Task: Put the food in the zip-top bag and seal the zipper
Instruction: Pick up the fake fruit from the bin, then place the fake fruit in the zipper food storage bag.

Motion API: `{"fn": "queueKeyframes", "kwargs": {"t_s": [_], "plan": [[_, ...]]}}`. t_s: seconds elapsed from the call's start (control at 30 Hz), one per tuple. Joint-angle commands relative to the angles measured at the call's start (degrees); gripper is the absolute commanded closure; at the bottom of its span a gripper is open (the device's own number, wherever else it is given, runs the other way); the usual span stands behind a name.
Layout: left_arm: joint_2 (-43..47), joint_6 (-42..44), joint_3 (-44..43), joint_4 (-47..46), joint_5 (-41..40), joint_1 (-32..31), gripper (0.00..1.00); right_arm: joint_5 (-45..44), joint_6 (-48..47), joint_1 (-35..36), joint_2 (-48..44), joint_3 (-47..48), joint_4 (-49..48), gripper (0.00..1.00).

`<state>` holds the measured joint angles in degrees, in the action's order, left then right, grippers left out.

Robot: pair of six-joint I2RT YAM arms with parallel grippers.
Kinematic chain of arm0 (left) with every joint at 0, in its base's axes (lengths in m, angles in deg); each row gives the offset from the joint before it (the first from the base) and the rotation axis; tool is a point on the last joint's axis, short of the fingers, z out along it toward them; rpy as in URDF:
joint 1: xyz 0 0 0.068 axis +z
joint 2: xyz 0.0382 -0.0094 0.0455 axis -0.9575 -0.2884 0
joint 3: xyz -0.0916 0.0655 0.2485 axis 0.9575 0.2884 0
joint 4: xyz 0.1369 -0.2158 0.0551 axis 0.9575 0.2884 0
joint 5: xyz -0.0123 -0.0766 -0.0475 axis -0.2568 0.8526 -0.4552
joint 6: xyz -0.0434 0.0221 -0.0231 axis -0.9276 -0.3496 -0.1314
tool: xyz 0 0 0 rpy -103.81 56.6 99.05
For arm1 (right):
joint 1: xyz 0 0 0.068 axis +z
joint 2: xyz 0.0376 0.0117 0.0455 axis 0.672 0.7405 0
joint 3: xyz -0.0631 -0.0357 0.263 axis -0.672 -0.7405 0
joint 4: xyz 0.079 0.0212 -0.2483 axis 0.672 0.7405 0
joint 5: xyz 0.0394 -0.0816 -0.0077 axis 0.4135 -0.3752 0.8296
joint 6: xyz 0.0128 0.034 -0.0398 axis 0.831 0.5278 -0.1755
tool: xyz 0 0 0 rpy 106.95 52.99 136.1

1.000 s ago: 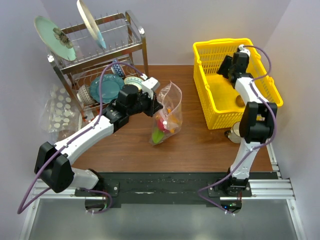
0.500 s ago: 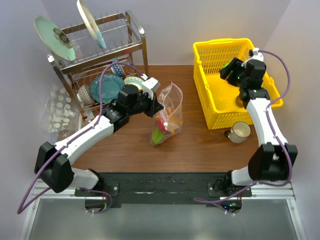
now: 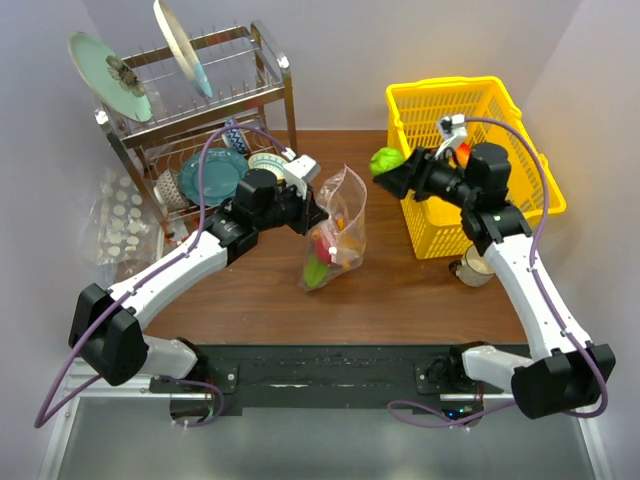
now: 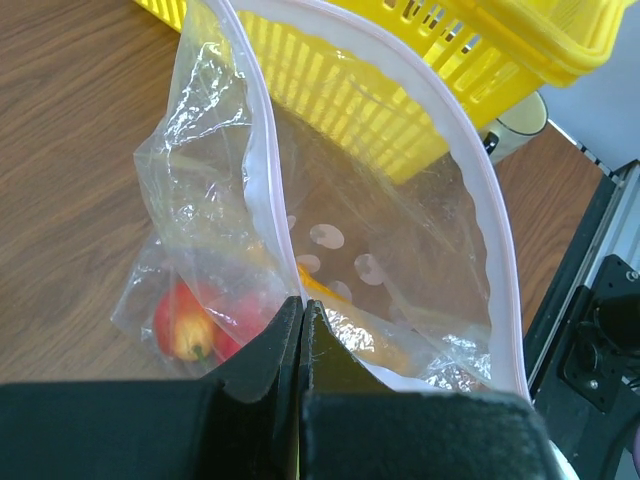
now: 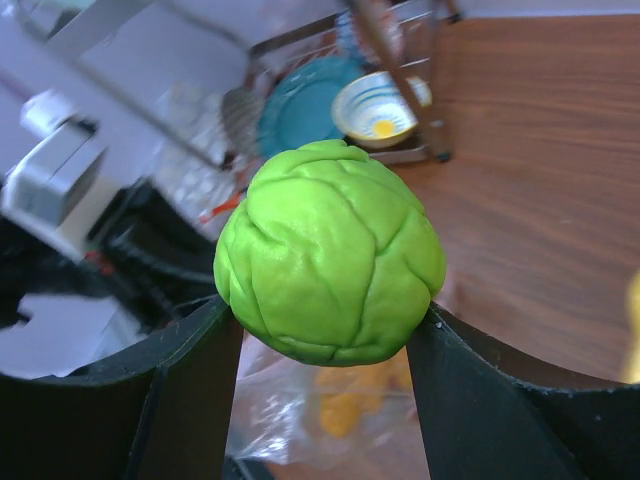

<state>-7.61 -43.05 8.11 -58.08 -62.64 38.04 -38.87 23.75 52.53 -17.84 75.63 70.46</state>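
green cabbage [image 5: 330, 265] aloft near open bag [image 3: 347, 208]
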Motion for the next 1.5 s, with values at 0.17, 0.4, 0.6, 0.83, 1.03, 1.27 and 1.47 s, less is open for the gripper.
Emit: {"fn": "queueKeyframes", "kwargs": {"t_s": [0.17,0.4,0.6,0.83,1.03,1.27,1.47], "plan": [[4.7,-2.0,0.5,-5.9,4.1,0.0,1.00,4.9,-2.0,10.5,-1.6,0.7,2.1,0.43],[7.1,-2.5,1.5,-7.1,5.5,0.1,1.00,-1.5,-6.0,16.7,2.1,3.7,7.9,0.44],[8.3,-2.7,2.0,-7.6,5.4,0.0,1.00,-7.8,-6.2,17.6,3.0,3.9,10.5,0.44],[8.5,-3.3,2.0,-7.3,4.2,0.1,1.00,-10.6,-8.6,17.6,3.8,5.1,14.9,0.35],[8.4,-3.4,2.0,-7.4,4.2,0.1,1.00,-11.5,-8.9,17.6,4.1,5.7,16.7,0.04],[7.8,-3.4,1.9,-7.0,3.4,0.1,1.00,-16.2,-9.6,17.6,0.2,8.1,21.2,0.09],[7.6,-3.3,1.6,-6.5,3.1,0.2,1.00,-22.9,-10.0,17.7,-1.9,9.5,25.8,0.27]]}}
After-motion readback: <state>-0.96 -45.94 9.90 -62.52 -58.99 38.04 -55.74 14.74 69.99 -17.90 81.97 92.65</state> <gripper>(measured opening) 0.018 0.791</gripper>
